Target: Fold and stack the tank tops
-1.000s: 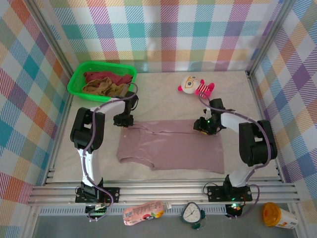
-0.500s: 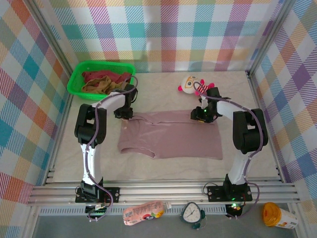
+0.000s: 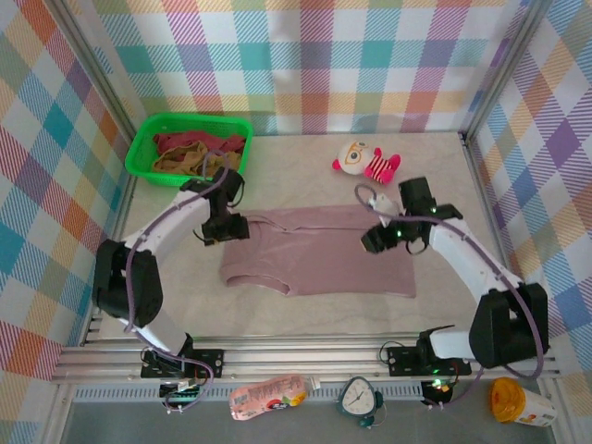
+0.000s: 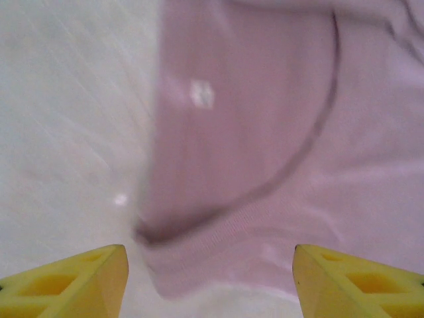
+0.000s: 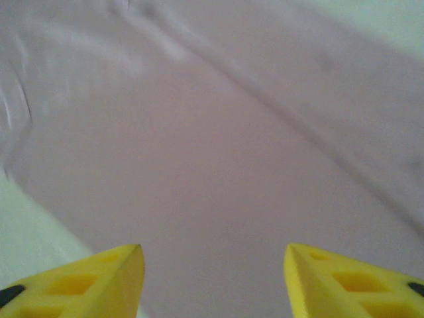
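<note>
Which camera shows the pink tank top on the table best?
Top external: the whole pink tank top lies spread out. Left wrist gives a blurred close-up of its neckline; right wrist, a patch of fabric.

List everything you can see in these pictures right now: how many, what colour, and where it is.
table: one, beige, middle of scene
mauve-pink tank top: one, dusty mauve-pink, spread flat mid-table
tan-brown tank top: one, tan-brown, bunched in the basket, near side
maroon tank top: one, dark maroon-red, bunched in the basket, far side
basket: one, green, table's far-left corner
plush toy: one, pink-and-white striped, far side, right of centre
packet: one, pink, front ledge
clock: one, teal-green, front ledge
container: one, yellow-orange, front ledge, right end
left tool: one, yellow fingers, open, above the top's left edge
right tool: one, yellow fingers, open, above the top's right part
</note>
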Action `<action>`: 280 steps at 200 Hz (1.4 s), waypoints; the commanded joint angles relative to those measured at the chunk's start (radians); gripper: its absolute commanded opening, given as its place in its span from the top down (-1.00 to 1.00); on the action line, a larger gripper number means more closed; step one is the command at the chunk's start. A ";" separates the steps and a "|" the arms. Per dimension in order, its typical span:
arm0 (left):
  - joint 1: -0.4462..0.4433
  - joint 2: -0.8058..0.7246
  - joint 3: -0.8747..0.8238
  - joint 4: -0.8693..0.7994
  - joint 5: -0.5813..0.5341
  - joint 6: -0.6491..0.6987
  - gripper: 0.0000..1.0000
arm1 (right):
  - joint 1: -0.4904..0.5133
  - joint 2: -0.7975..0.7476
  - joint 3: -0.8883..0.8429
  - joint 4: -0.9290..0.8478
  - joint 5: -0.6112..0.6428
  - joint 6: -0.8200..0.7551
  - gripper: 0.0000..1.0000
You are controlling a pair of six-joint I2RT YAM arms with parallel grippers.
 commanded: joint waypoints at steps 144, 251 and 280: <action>-0.522 0.000 -0.328 0.499 0.086 -0.934 -0.31 | 0.004 -0.058 -0.396 0.098 0.454 -0.413 -0.19; -0.529 0.082 -0.307 0.508 0.071 -0.924 0.35 | -0.002 0.089 -0.203 -0.132 0.326 -0.367 0.26; -0.524 0.066 -0.292 0.452 0.054 -0.897 0.43 | -0.001 0.078 -0.218 -0.139 0.320 -0.358 0.33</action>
